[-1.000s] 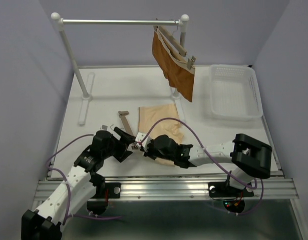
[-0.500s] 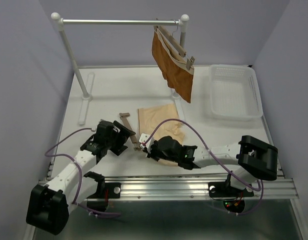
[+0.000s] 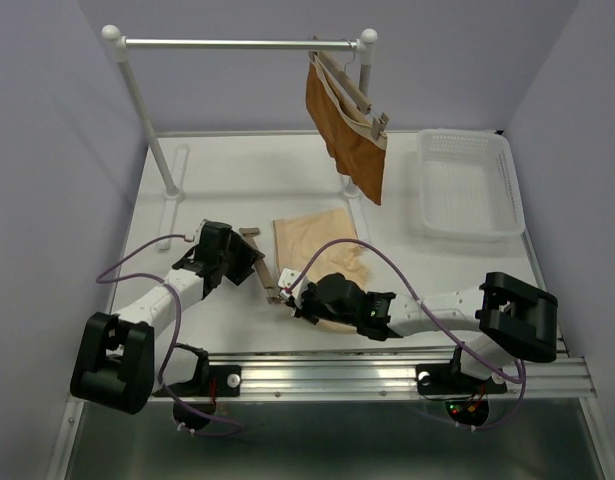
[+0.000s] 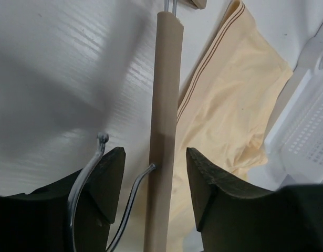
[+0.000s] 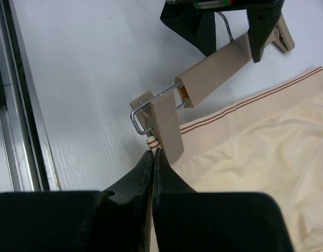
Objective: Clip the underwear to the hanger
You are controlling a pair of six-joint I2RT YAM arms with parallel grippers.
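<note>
The wooden hanger (image 3: 268, 282) lies on the white table, its thin metal hook (image 4: 95, 163) pointing left. My left gripper (image 3: 249, 262) is open, one finger on each side of the hanger's bar (image 4: 165, 94) near the hook, with gaps on both sides. The beige underwear (image 3: 317, 238) lies flat just right of the bar, striped waistband towards it. My right gripper (image 3: 292, 298) is shut on the underwear's waistband corner (image 5: 149, 140), right at the hanger's near-end clip (image 5: 165, 126). The far clip (image 3: 249, 230) lies bare.
A white clothes rack (image 3: 237, 44) stands at the back with a rust-brown garment (image 3: 349, 135) on a second hanger. A white basket (image 3: 467, 185) sits at the right rear, and also shows in the left wrist view (image 4: 308, 126). The rack's foot (image 3: 172, 205) lies left.
My left arm has swung away from the near edge and its open gripper now straddles the hanger's bar. My right gripper has stayed shut at the near clip.
</note>
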